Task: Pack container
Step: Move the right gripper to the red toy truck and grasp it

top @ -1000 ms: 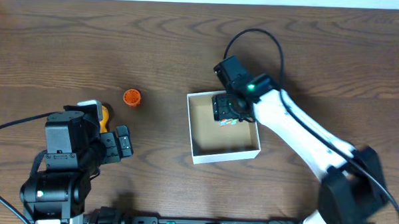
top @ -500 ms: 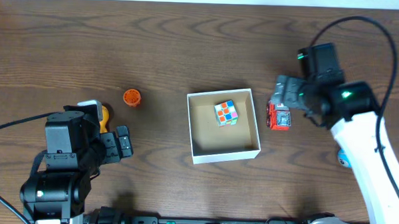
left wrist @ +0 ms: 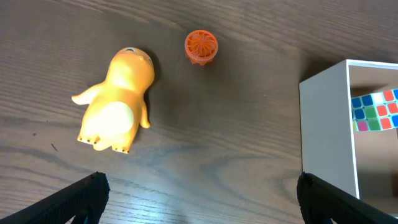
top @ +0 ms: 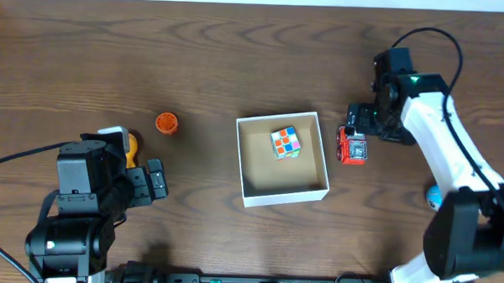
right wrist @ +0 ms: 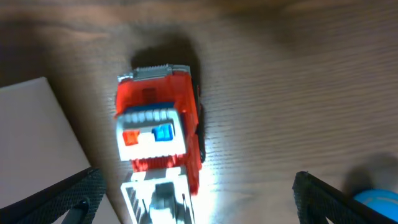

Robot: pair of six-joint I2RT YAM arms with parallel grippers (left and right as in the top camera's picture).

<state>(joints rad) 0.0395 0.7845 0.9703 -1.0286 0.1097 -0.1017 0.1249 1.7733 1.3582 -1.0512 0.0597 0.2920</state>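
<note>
The container is a shallow white-walled box with a tan inside, at the table's middle; its wall also shows in the left wrist view. A colourful puzzle cube lies inside it. A red toy fire truck lies just right of the box and shows in the right wrist view. My right gripper is open above the truck, fingers apart on either side. My left gripper is open and empty. A yellow toy figure and an orange ridged cap lie left of the box.
A small blue ball lies at the right, under the right arm; its edge shows in the right wrist view. Black cables run from both arms. The rest is bare brown wood.
The right gripper left the cube in the box, moved right out of it and now hangs open over the red truck. The left arm has not moved.
</note>
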